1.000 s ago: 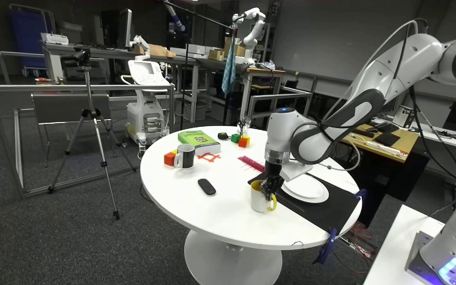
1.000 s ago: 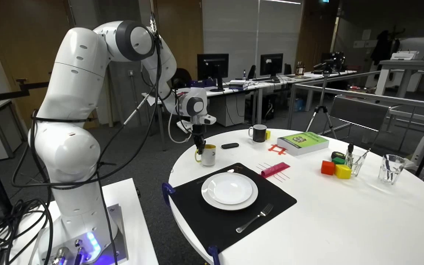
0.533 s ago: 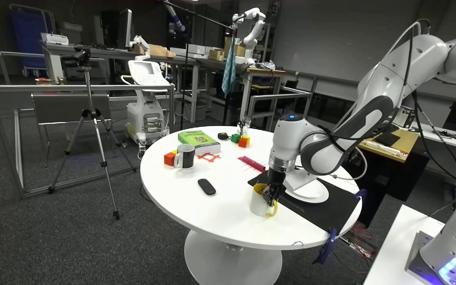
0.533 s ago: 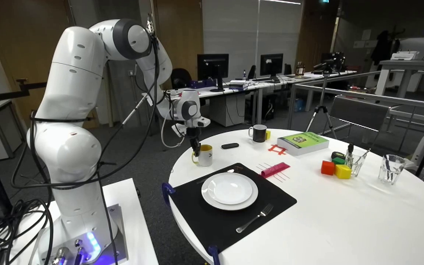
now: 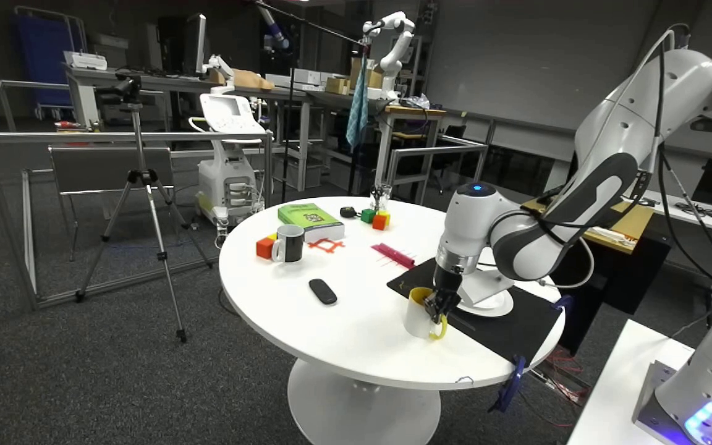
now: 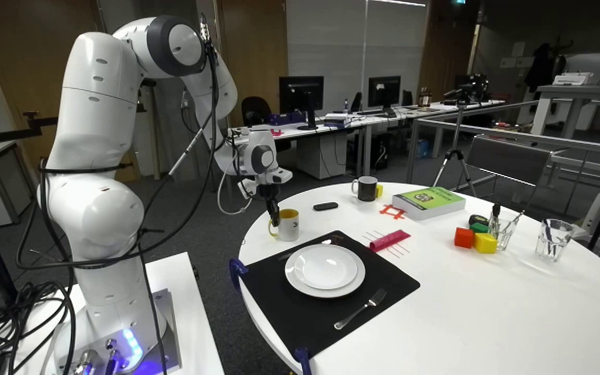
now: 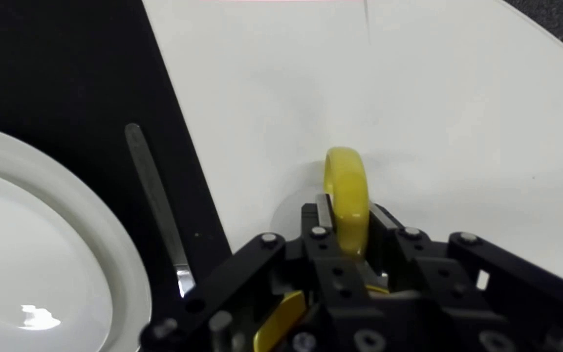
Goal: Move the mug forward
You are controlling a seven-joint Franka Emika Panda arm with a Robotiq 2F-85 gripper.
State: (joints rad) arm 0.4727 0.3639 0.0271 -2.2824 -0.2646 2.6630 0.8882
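The mug point(image 5: 416, 318) is white outside, with a yellow inside and a yellow handle. It stands near the table edge beside the black placemat, and it also shows in an exterior view point(image 6: 289, 228). My gripper point(image 5: 435, 307) comes down at the mug's handle side. In the wrist view the gripper point(image 7: 351, 215) is shut on the yellow handle point(image 7: 349, 183), with one finger on each side of it. The mug's body is mostly hidden behind the gripper there. I cannot tell whether its base touches the table.
A black placemat point(image 6: 388, 284) with stacked white plates point(image 6: 326, 266) and a fork point(image 6: 361, 309) lies beside the mug. A knife point(image 7: 157, 190) lies at the mat's edge. A black remote point(image 5: 322, 292), a black-and-white mug point(image 5: 293, 246), a green book point(image 5: 311, 216) and coloured blocks stand farther off.
My gripper and the mug have moved together: rightward and slightly down in an exterior view, leftward and slightly down in the opposite exterior view, closer to the robot's base. Other objects have not moved.
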